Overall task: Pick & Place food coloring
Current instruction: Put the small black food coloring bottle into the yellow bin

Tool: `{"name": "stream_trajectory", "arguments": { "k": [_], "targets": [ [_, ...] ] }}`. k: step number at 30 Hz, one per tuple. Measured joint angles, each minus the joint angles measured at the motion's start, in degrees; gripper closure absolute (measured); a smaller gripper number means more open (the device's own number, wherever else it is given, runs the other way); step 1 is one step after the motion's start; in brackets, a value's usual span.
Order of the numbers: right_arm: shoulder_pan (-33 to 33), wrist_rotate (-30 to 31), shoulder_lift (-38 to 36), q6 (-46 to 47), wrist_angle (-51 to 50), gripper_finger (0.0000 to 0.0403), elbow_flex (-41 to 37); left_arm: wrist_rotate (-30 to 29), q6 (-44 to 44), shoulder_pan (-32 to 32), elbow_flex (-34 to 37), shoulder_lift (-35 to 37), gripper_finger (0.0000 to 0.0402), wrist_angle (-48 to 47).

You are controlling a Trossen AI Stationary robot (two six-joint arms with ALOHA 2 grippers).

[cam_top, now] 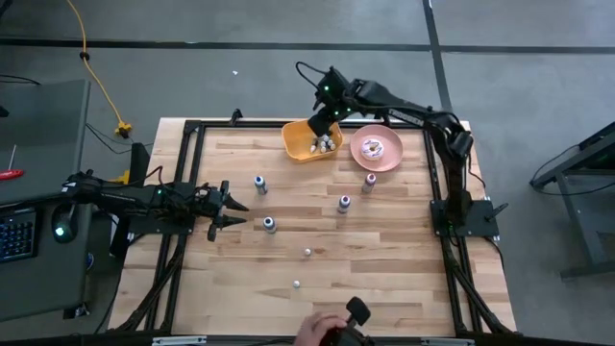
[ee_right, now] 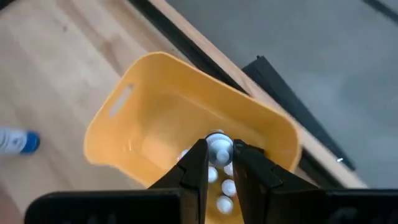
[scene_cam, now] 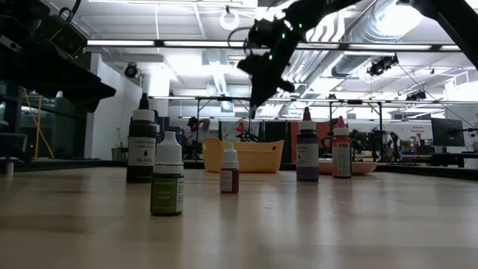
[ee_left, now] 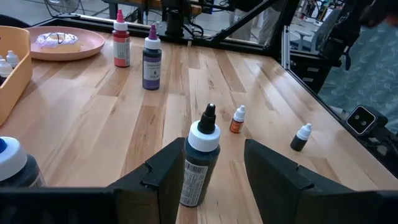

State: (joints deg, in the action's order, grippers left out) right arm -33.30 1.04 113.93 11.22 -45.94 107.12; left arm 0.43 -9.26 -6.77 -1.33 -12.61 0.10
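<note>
Right wrist view: my right hand [ee_right: 219, 163] pinches a small food coloring bottle [ee_right: 218, 148] by its cap above the yellow bin [ee_right: 155, 99]. It's light, rigid and slick; the cap ridge suits gripping.

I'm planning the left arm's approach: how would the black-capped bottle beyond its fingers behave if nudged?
The bottle looks tall and narrow on a small base, so it would probably tip rather than slide. Being round, it might roll once down. The left gripper stands open short of it.
</note>
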Motion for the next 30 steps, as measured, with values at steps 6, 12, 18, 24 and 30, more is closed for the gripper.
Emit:
{"name": "stream_trajectory", "arguments": {
  "k": [6, 12, 18, 24, 30],
  "targets": [
    [-0.4, 2.5, 0.9, 7.5, 7.5, 0.0349, -7.2, 0.0, 0.0, 0.0, 0.0, 0.0, 0.0238, 0.0],
    [-0.6, 3.2, 5.2, 7.9, 7.4, 0.0349, -5.1, 0.0, 0.0, 0.0, 0.0, 0.0, 0.0238, 0.0],
    [-1.3, 3.2, 9.4, 7.8, 5.5, 0.0348, -0.5, 0.0, 0.0, 0.0, 0.0, 0.0, 0.0238, 0.0],
    [-2.3, 3.2, 12.2, 7.8, 3.7, 0.0348, 2.1, 0.0, 0.0, 0.0, 0.0, 0.0, 0.0238, 0.0],
    [-2.7, 3.1, 12.5, 7.7, 3.0, 0.0348, 1.5, 0.0, 0.0, 0.0, 0.0, 0.0, 0.0238, 0.0]
  ]
}}
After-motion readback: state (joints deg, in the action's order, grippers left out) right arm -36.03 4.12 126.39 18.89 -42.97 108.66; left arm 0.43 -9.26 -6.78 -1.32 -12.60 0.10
